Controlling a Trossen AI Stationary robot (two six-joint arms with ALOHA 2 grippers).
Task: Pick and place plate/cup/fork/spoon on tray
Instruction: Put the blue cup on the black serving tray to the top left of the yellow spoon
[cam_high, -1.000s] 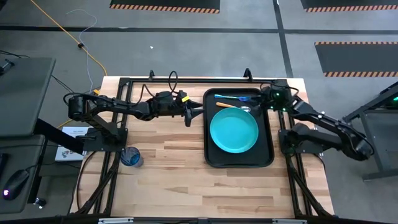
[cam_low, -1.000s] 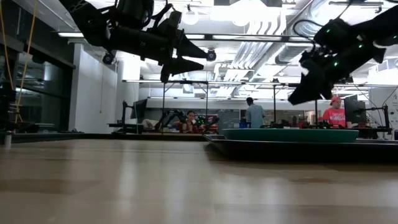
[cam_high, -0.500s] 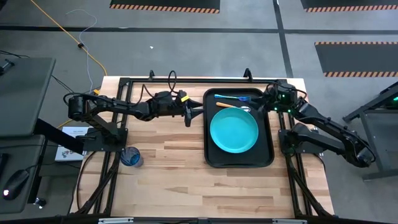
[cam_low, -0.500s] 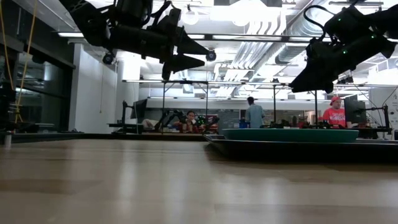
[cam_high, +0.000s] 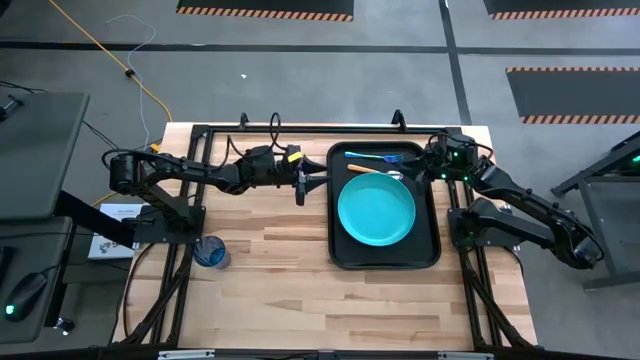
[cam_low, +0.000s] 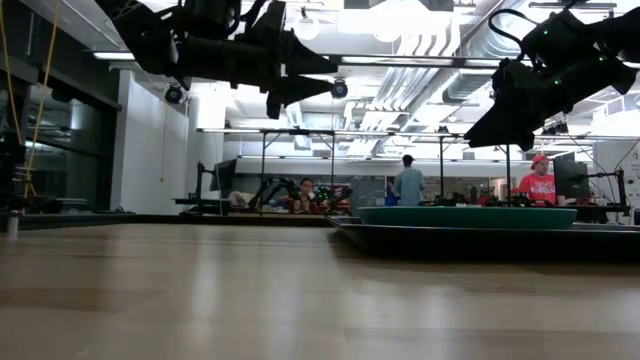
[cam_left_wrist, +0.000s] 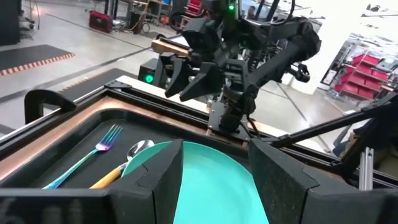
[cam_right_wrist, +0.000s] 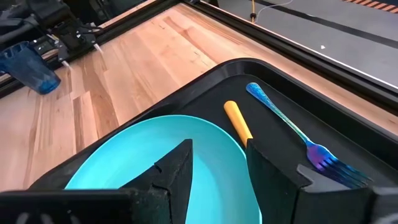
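Note:
The turquoise plate (cam_high: 376, 210) lies flat in the black tray (cam_high: 434, 240) on the table's right half. A blue-handled fork (cam_high: 372, 156) and an orange-handled spoon (cam_high: 374, 170) lie in the tray's far end, beyond the plate. The dark-blue cup (cam_high: 210, 252) stands on the wood near the table's left edge. My left gripper (cam_high: 312, 181) is open and empty, in the air just left of the tray's far left corner. My right gripper (cam_high: 424, 166) is open and empty, above the tray's far right corner. Both wrist views look over the plate (cam_left_wrist: 211, 186) (cam_right_wrist: 124, 168).
A black metal frame (cam_high: 300, 128) runs along the table's far edge and both sides. The wood between the cup and the tray (cam_high: 275, 250) is bare. People and workbenches show in the room beyond the table (cam_low: 408, 185).
My right gripper has risen and drawn back a little toward the table's right edge, away from the spoon and fork, still open. My left gripper has risen slightly. The plate, fork, spoon and cup have kept still.

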